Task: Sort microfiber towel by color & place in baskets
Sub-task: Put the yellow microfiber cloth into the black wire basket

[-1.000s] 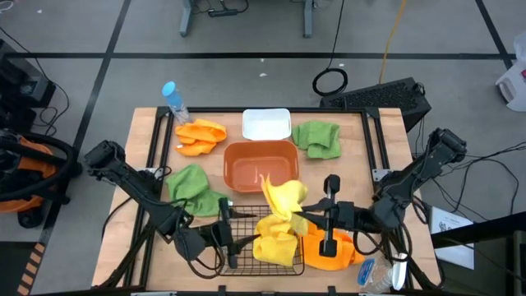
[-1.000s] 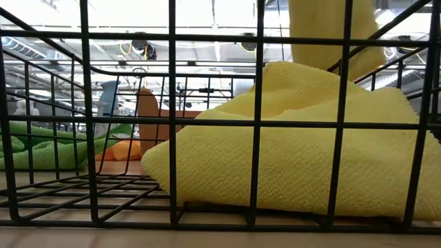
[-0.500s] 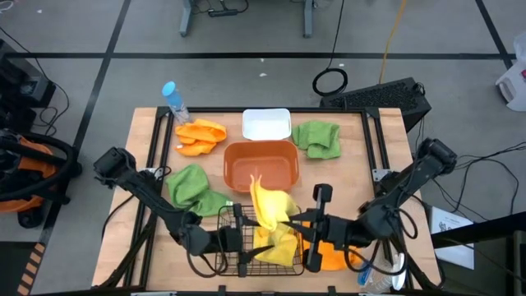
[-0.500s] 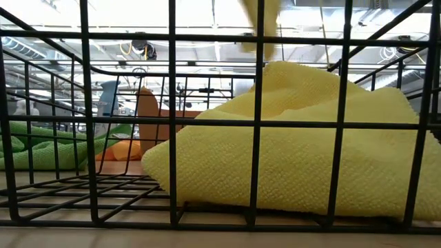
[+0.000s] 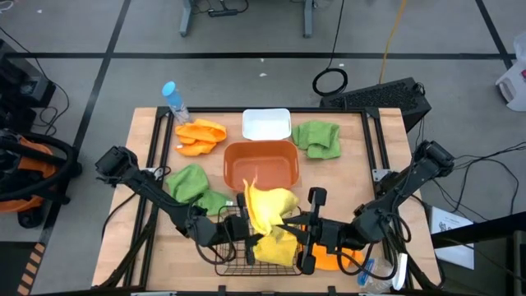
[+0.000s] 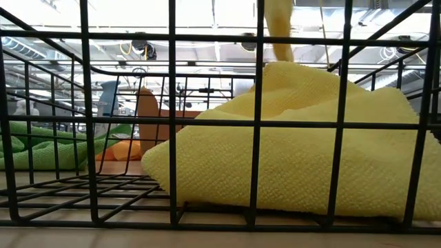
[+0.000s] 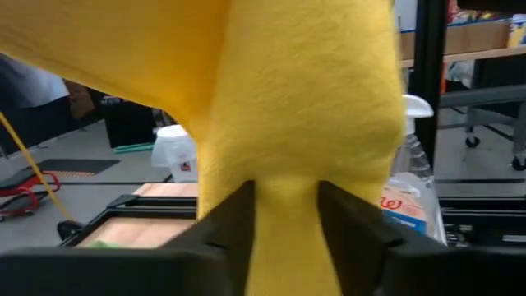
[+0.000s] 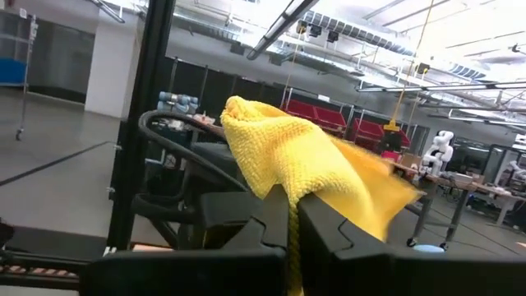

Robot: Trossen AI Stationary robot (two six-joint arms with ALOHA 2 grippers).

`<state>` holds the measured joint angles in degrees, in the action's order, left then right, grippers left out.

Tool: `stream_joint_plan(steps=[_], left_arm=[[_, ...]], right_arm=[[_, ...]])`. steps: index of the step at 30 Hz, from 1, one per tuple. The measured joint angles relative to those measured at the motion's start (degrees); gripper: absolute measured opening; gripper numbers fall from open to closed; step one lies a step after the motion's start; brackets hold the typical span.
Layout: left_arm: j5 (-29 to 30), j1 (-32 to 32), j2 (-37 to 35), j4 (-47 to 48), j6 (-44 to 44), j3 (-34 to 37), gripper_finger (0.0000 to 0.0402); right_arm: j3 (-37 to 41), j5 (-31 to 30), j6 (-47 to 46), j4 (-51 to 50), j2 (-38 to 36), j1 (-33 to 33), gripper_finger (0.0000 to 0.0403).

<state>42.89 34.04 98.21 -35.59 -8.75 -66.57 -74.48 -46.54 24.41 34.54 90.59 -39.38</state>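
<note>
One yellow towel [image 5: 265, 207] hangs in the air above the black wire basket [image 5: 223, 265] at the table's near edge, between my two grippers. My left gripper [image 5: 243, 228] is closing on it from the left, and my right gripper [image 5: 289, 224] is shut on it from the right. The second yellow towel [image 6: 296, 158] lies bunched on the basket floor. An orange towel [image 5: 330, 256] lies under my right arm, and another [image 5: 200, 136] lies far left. Green towels lie left [image 5: 193, 187] and far right [image 5: 318, 138]. The orange-brown tub [image 5: 260, 150] and white bin [image 5: 266, 124] stand mid-table. My left gripper [image 7: 285, 222] is closing on a gathered fold of the yellow towel [image 7: 283, 193] between its two fingers, coming level from the table's left. The cloth bulges wider beyond the fingers. My right gripper [image 8: 293, 218] pinches a bunched edge of the same towel [image 8: 288, 177], level from the right. The towel is lifted clear, and a tail [image 6: 279, 31] hangs into the basket.
A clear bottle with a blue cap [image 5: 174, 100] stands at the far left corner. The tub sits just beyond the wire basket. A spray bottle [image 7: 407, 185] shows past the left fingers. Bare wood lies between the tub and the table's right edge.
My right gripper has carried the yellow towel toward the table's left and near edge, staying above the basket. My left gripper has moved right, over the basket, up to the hanging towel. The towel's tail has swung across the low view.
</note>
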Motion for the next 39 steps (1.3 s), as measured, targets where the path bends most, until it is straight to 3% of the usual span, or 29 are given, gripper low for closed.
stream_joint_plan(steps=[5, 10, 14, 19, 25, 30, 33, 39], left_arm=[[-0.7, 1.8, 0.0, 0.0, 0.0, 0.0, 0.0047], [0.8, 5.7, 0.0, 0.4, -1.0, 0.0, 0.0048], [5.7, 8.5, 0.0, 2.7, -0.8, 0.0, 0.0093], [8.9, 9.3, 0.6, 2.8, 0.4, 0.0, 0.0188], [10.6, 5.5, 3.8, -5.2, -1.6, 0.0, 0.0303], [16.8, 1.1, 6.1, -9.5, -2.6, 0.0, 0.0353], [21.8, 0.4, 6.1, -8.7, -2.6, 0.0, 0.0342], [32.4, 2.1, 5.3, -11.9, -11.7, 0.0, 0.0258]], right_arm=[[0.0, -1.7, 0.5, -0.3, 0.0, 0.0, 0.0000], [0.0, -3.2, 2.3, -0.3, 0.0, 0.0, 0.0000], [0.0, -7.6, 4.1, -0.3, 0.0, 0.1, 0.0000], [0.0, -7.4, 3.6, -0.1, 0.0, 0.6, 0.0000], [0.0, -7.1, 2.7, -0.1, 0.0, 2.2, 0.0000], [0.0, -4.5, 1.2, -0.5, 0.0, 3.1, 0.0000], [0.0, -4.4, 0.7, -1.4, 0.0, 3.0, 0.0000], [0.0, -4.4, -0.1, -2.2, 0.0, 1.5, 0.0000]])
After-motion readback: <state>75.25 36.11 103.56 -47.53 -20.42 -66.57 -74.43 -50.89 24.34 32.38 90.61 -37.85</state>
